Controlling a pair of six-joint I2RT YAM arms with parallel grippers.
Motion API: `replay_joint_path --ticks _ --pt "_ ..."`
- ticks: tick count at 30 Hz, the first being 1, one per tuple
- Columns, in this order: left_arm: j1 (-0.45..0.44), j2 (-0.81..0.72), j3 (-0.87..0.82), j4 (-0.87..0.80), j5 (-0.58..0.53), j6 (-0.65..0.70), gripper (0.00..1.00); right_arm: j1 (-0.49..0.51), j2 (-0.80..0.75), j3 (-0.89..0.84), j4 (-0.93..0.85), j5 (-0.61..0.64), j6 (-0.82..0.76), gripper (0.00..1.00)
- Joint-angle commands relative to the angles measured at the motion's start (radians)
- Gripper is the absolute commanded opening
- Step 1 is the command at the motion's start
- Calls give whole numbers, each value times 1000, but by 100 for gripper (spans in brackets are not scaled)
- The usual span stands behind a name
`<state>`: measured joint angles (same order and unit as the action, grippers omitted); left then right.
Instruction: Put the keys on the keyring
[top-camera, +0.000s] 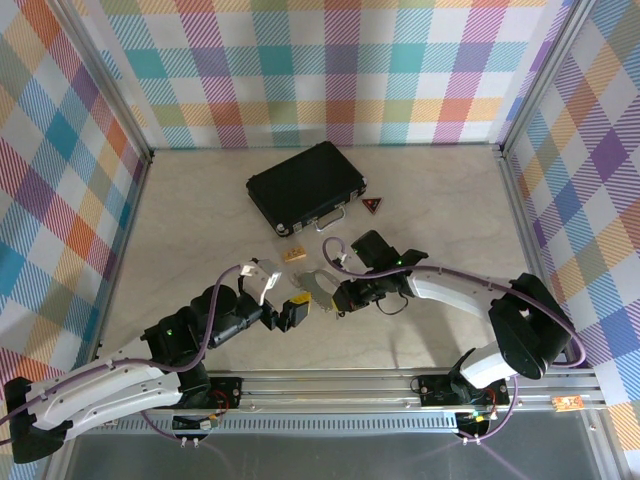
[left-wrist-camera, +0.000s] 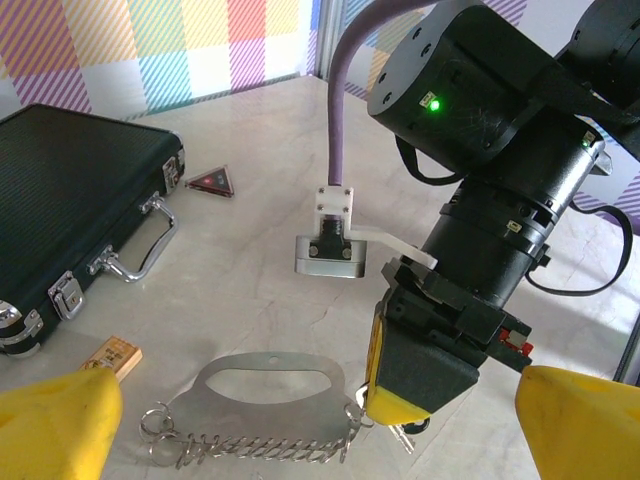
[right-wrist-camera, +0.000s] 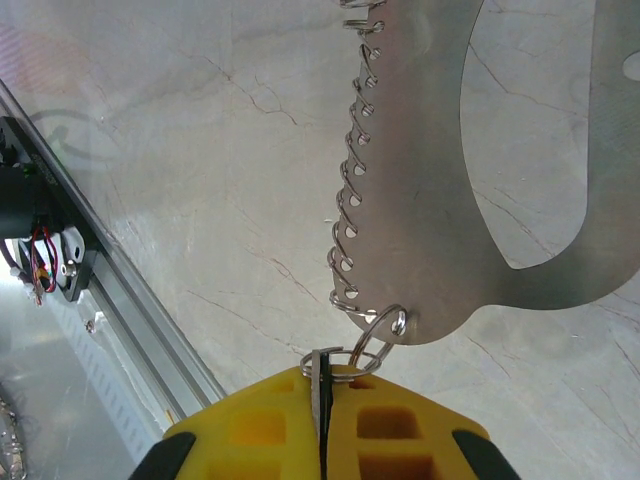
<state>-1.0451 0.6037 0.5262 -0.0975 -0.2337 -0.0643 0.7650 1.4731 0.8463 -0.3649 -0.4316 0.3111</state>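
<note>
Keys (left-wrist-camera: 270, 412) on table (left-wrist-camera: 250, 290), right pincer (right-wrist-camera: 322, 385) seemingly nipping keyring (right-wrist-camera: 398, 320), left pincer (left-wrist-camera: 320, 422) wide

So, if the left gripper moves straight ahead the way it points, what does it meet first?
Probably the right gripper, just ahead of it, though depth is hard to judge.

Matt silvery metal keys (left-wrist-camera: 265, 400), glossy table (left-wrist-camera: 250, 270)

Robot lab test cell: plaid-print walls (top-camera: 330, 70) on a metal frame (top-camera: 512, 190) box in a marble-look worktop (top-camera: 200, 230); two robot arms (top-camera: 110, 385) bolted to a rail (top-camera: 330, 383) at its near edge.
</note>
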Motion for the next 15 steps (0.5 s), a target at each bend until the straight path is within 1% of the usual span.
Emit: replay_joint_path --ticks 1,4,10,15 --pt "0 8 34 31 3 -12 100 -5 11 -11 66 -13 22 3" --pt "0 17 42 22 6 -19 100 -6 22 -17 90 -15 25 4" --pt "0 30 41 18 6 -39 100 -7 51 -25 110 -10 28 10" --pt "0 43 38 20 -5 -45 100 -6 34 -53 106 15 31 13"
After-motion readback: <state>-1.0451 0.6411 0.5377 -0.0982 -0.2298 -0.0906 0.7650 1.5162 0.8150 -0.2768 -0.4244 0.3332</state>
